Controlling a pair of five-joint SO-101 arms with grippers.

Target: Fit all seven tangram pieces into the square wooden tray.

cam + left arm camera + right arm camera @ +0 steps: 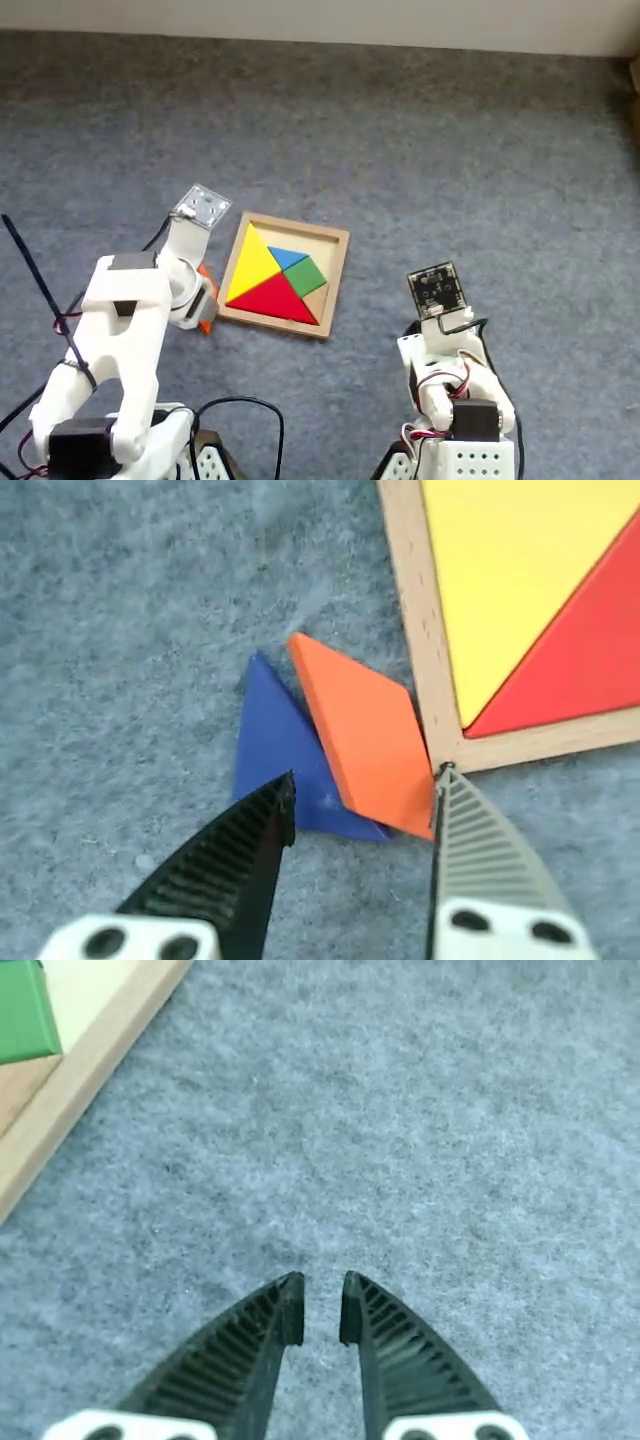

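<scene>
The square wooden tray (300, 229) lies mid-table and holds a yellow triangle (252, 265), a red triangle (275, 298), a small blue triangle (288, 257) and a green square (306, 275). Just outside its near-left corner, an orange parallelogram (365, 735) lies overlapping a dark blue triangle (272, 745) on the carpet. My left gripper (362, 780) is open right above these two, one fingertip by the blue triangle and the other at the tray corner (435, 730). My right gripper (320, 1308) hangs over bare carpet right of the tray, its tips almost touching, holding nothing.
Grey carpet covers the whole table. Bare wood (318, 300) shows in the tray's right part. The tray rim (90, 1055) and green square (25, 1010) sit a little way off from the right gripper. Cables trail beside the left arm base (100, 440).
</scene>
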